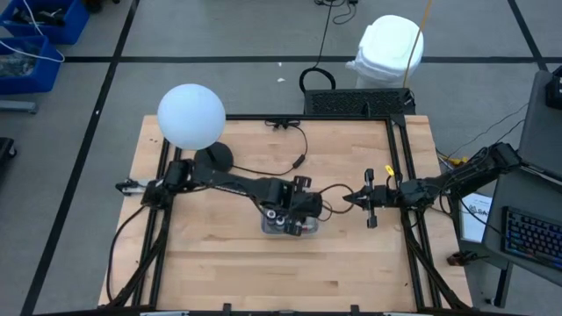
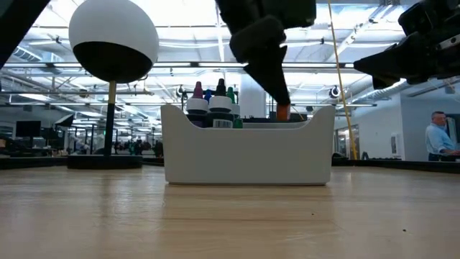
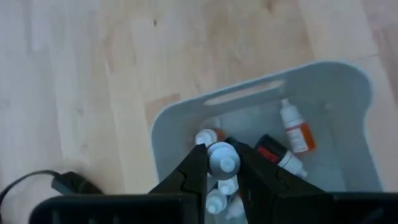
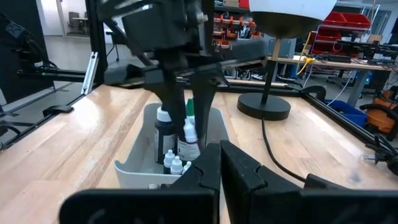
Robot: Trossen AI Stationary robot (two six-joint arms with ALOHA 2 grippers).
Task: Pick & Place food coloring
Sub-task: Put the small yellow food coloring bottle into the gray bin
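Left gripper (image 3: 224,167) fingers pinch a white-capped food coloring bottle (image 3: 223,161) inside the smooth, round-cornered grey plastic tray (image 3: 169,121); right gripper (image 1: 348,199) fingers pressed together.

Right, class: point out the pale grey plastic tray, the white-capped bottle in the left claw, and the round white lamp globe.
Pale grey plastic tray (image 3: 348,81), left wrist view, on its rim.
White-capped bottle (image 3: 222,160), left wrist view, on its cap.
Round white lamp globe (image 1: 190,115), high view, on its top.

Bottles (image 3: 292,129) in tray (image 3: 348,81) — lamp (image 1: 191,116) behind, left.
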